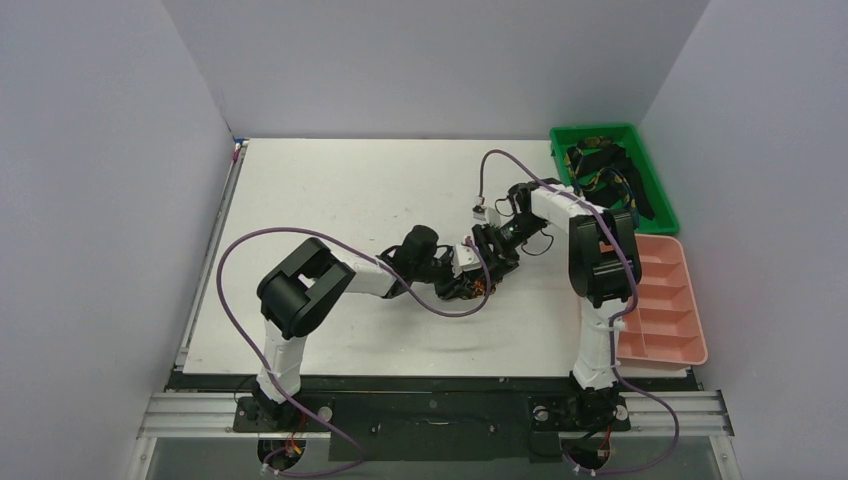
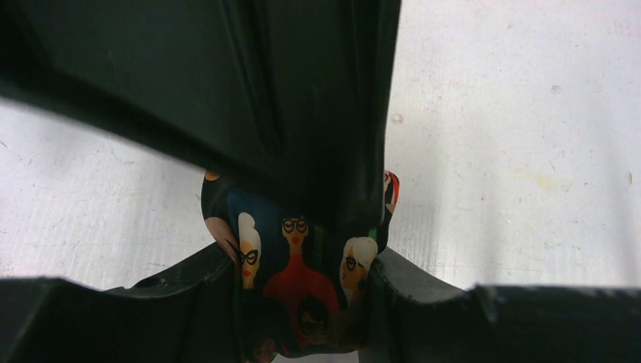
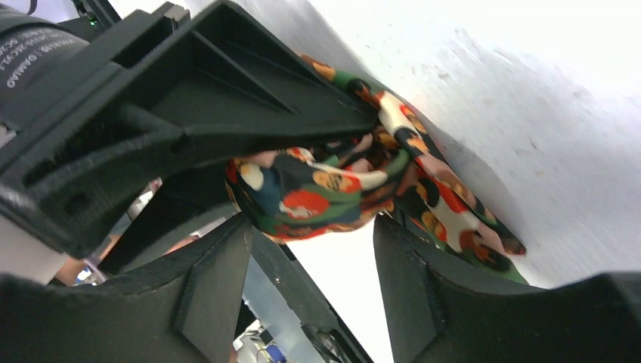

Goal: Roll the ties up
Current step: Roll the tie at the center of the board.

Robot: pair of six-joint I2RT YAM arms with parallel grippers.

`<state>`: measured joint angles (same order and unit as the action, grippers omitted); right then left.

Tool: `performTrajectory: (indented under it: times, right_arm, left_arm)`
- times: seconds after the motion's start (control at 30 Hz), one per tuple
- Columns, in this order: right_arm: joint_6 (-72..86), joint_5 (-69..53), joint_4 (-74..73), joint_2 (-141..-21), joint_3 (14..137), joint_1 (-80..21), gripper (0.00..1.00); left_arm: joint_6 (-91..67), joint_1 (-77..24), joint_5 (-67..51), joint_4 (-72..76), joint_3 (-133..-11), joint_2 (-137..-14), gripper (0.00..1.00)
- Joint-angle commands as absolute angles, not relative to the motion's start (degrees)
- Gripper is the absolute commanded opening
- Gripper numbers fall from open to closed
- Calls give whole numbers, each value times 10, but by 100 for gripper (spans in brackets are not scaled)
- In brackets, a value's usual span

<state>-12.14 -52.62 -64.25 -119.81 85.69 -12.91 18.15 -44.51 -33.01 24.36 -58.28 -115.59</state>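
Observation:
A dark tie with a busy red, orange and white print of faces is bunched into a roll [image 2: 302, 276] at the table's middle; in the top view only a bit of it [image 1: 478, 290] shows under the grippers. My left gripper [image 2: 302, 302] is shut on this roll, one finger pressing on each side; it meets the right gripper in the top view [image 1: 458, 272]. My right gripper [image 3: 311, 249] is open, its fingertips wide apart at the roll's [image 3: 317, 193] edge, with a loose length of tie [image 3: 453, 212] trailing to the right. More ties [image 1: 600, 170] lie in the green bin.
The green bin [image 1: 655, 175] stands at the far right corner of the white table [image 1: 330, 190]. A pink divided tray [image 1: 670, 300] sits in front of it at the right edge. Purple cables [image 1: 225, 290] loop beside both arms. Grey walls close in both sides.

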Motion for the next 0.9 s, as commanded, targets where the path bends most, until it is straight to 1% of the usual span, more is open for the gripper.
performTrajectory:
  times: [0.0,0.03,0.07,0.1,0.13,0.17,0.2,0.23,0.3,0.37,0.57,0.7,0.77,0.8,0.83,0.87]
  right_arm:
    - [-94,-526,-599,-1211,874,-148,50]
    - [-92,-504,-590,-1213,874,-148,39]
    - [-87,-494,-587,-1219,874,-147,32]
    - [-86,-479,-584,-1224,874,-143,20]
    - [-84,-472,-583,-1227,874,-142,14]
    - [-84,-455,-583,-1230,873,-138,3]
    - [-85,-443,-583,-1231,869,-137,0]
    - [-89,-436,-583,-1232,867,-136,0]
    - [-95,-421,-583,-1235,860,-134,0]
    - [-98,-412,-583,-1239,856,-132,0]
    - [-102,-407,-583,-1251,860,-128,0]
    - [-106,-407,-584,-1254,862,-128,0]
    - [-107,-412,-584,-1254,861,-129,0]
    - [-108,-413,-584,-1254,862,-130,0]
    - [-108,-415,-584,-1252,864,-129,0]
    - [-107,-418,-585,-1246,865,-127,3]
  left_arm:
    - [204,-447,-295,135,-582,-1167,28]
    - [205,-447,-296,132,-583,-1167,28]
    - [204,-446,-298,131,-585,-1167,31]
    - [203,-446,-301,131,-585,-1165,33]
    - [201,-446,-305,132,-586,-1164,37]
    - [199,-446,-307,136,-586,-1161,41]
    - [195,-445,-312,141,-585,-1159,44]
    - [191,-444,-316,154,-585,-1155,50]
    - [178,-442,-331,181,-584,-1149,56]
    - [166,-441,-343,212,-584,-1145,59]
    - [153,-445,-360,254,-617,-1165,61]
    - [155,-447,-364,255,-631,-1181,59]
    - [164,-450,-363,250,-632,-1182,55]
    - [166,-452,-360,239,-633,-1183,46]
    - [168,-453,-352,229,-637,-1183,41]
    - [170,-454,-348,208,-638,-1183,31]
